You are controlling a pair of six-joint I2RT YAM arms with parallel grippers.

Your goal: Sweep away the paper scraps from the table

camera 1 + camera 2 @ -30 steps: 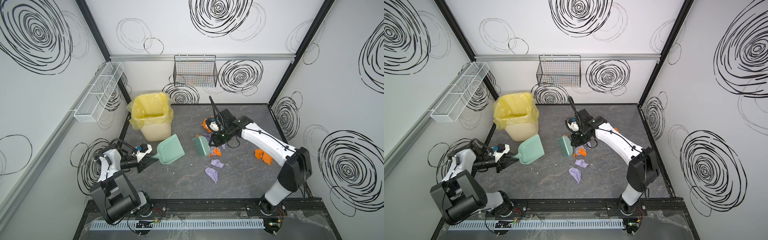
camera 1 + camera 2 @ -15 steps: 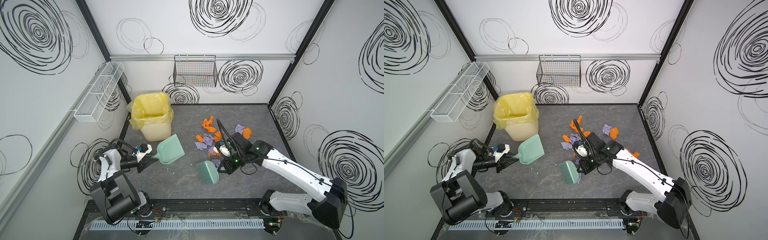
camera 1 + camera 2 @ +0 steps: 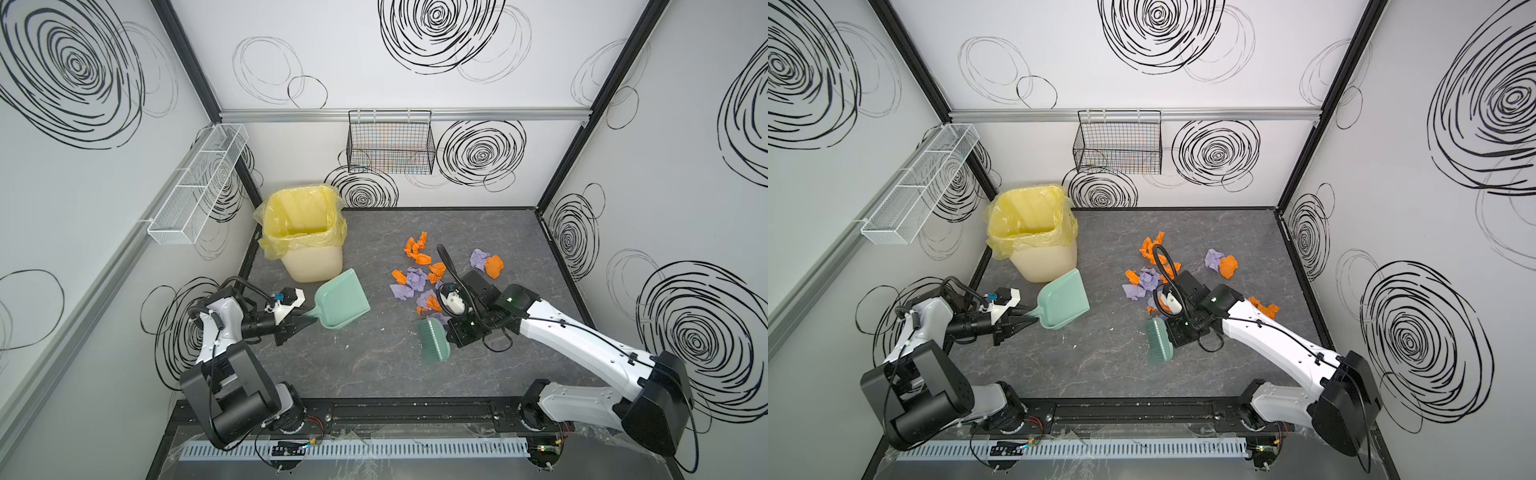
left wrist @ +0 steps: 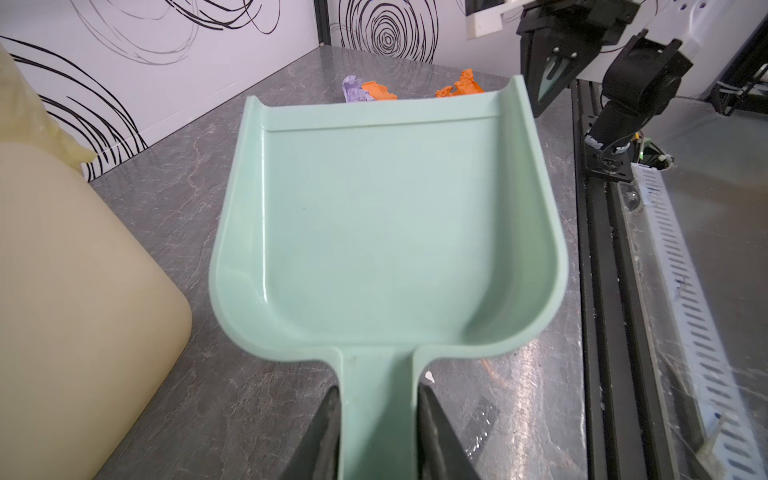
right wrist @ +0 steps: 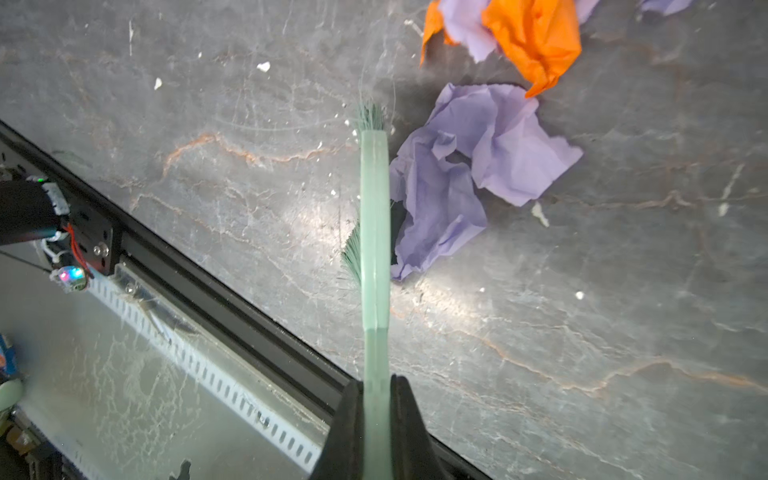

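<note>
Several orange and purple paper scraps (image 3: 419,274) (image 3: 1148,278) lie bunched on the middle right of the dark grey table (image 3: 374,374); a few more (image 3: 486,264) sit further right. My left gripper (image 3: 302,322) (image 4: 378,419) is shut on the handle of the mint-green dustpan (image 3: 343,299) (image 4: 386,220), which is empty and rests by the bin. My right gripper (image 3: 451,332) (image 5: 376,399) is shut on the handle of a green brush (image 3: 434,340) (image 5: 375,232). The brush bristles touch the table right beside a purple scrap (image 5: 469,166), on the near side of the pile.
A cream bin with a yellow liner (image 3: 307,232) stands at the back left, just behind the dustpan. A black wire basket (image 3: 390,141) hangs on the back wall and a white wire shelf (image 3: 199,183) on the left wall. A black rail (image 3: 415,409) borders the front edge.
My right arm swung the brush from the back middle of the table to the near side of the scrap pile, uncovering the scraps. The left arm and the dustpan stayed put.
</note>
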